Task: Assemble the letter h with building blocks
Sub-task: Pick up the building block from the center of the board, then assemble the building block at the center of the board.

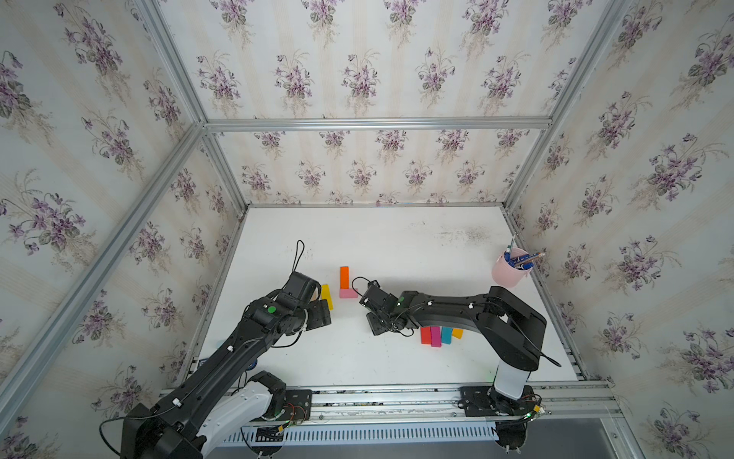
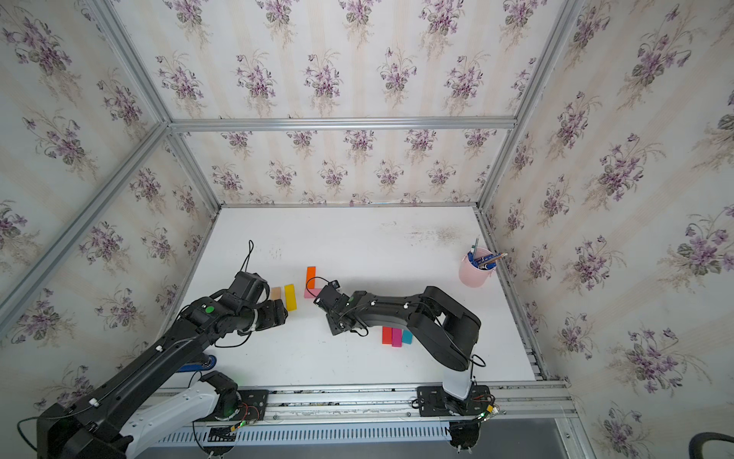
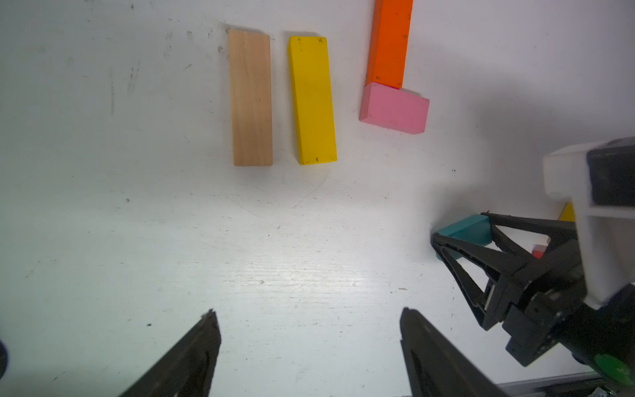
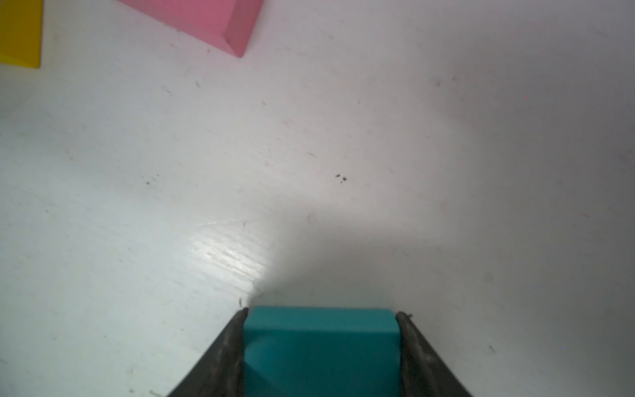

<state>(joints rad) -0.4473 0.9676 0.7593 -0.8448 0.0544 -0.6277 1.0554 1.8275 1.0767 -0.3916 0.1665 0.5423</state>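
An orange block [image 1: 344, 277] lies on the white table [image 1: 397, 246], with a pink block [image 1: 348, 293] across its near end. Left of them lie a yellow block [image 3: 312, 99] and a tan block [image 3: 252, 98], side by side. My left gripper [image 3: 309, 311] hovers open just short of those two, nothing between its fingers. My right gripper [image 4: 321, 311] is shut on a teal block [image 4: 321, 343], low over the table near the pink block [image 4: 206, 20]. In both top views this held block is hidden under the gripper.
A row of red [image 1: 426, 335], magenta [image 1: 436, 337], teal [image 1: 447, 335] and amber [image 1: 457, 333] blocks lies beside the right arm's forearm. A pale pink cup with pens [image 1: 508, 270] stands at the right edge. Walls and metal rails enclose the table.
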